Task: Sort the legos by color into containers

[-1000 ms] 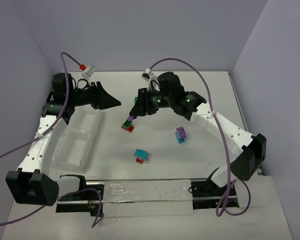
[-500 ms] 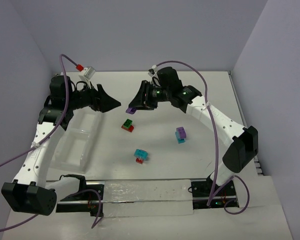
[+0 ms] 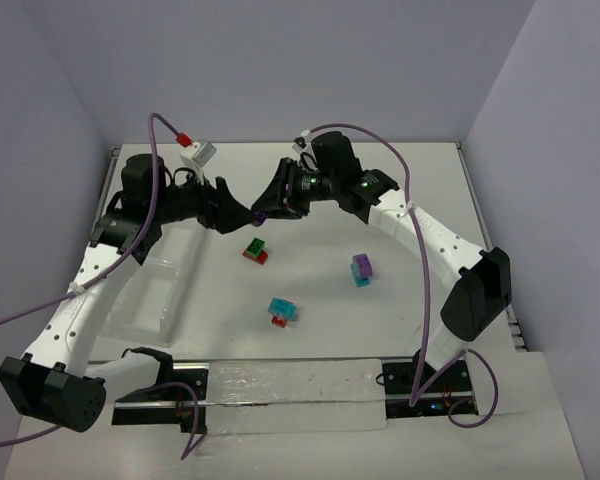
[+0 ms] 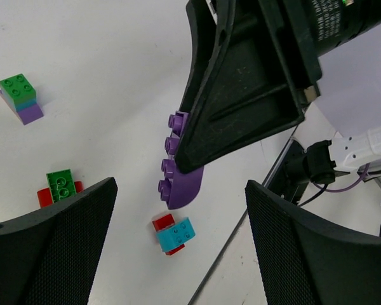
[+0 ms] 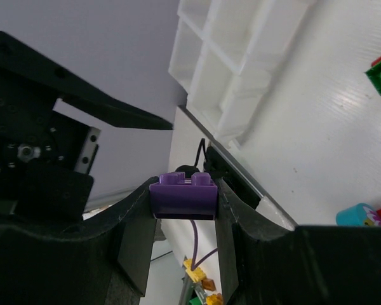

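Found purple brick (image 4: 180, 184) clamped in right gripper (image 3: 263, 207), aloft over the far middle of table (image 3: 400, 200), left gripper (image 3: 235, 215) gaping wide just beside it, green-on-red pair (image 3: 255, 250) lying below, clear tray (image 3: 165, 290) well apart at left.

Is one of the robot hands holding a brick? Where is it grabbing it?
Yes. The right gripper is pinching a purple brick between its two fingers. They press on the brick's opposite side walls and leave the studs uncovered.

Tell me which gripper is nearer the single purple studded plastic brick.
Right. The right gripper is shut on the purple brick, one finger each side; the left gripper is open, facing it across a small gap.
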Action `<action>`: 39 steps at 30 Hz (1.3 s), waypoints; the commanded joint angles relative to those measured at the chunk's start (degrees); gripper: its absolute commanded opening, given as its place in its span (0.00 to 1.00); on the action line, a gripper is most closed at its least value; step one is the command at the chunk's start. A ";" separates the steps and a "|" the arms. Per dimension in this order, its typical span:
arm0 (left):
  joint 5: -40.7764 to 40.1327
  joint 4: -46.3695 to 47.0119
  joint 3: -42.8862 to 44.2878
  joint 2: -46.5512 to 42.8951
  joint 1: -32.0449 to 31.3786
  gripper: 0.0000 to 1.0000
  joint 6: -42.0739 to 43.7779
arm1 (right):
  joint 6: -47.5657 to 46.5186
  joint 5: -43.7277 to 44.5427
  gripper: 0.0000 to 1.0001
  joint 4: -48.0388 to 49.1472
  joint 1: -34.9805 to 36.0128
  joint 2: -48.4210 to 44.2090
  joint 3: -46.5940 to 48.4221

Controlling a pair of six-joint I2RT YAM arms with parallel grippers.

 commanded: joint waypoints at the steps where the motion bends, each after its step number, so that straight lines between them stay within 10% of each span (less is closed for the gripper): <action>1: -3.76 -0.80 0.51 1.61 -1.25 0.89 2.01 | 2.11 -3.33 0.00 4.99 -0.47 0.42 2.57; 39: -3.63 3.03 3.78 3.13 -3.03 0.50 1.16 | 6.24 -7.27 0.00 11.72 -0.78 2.24 0.08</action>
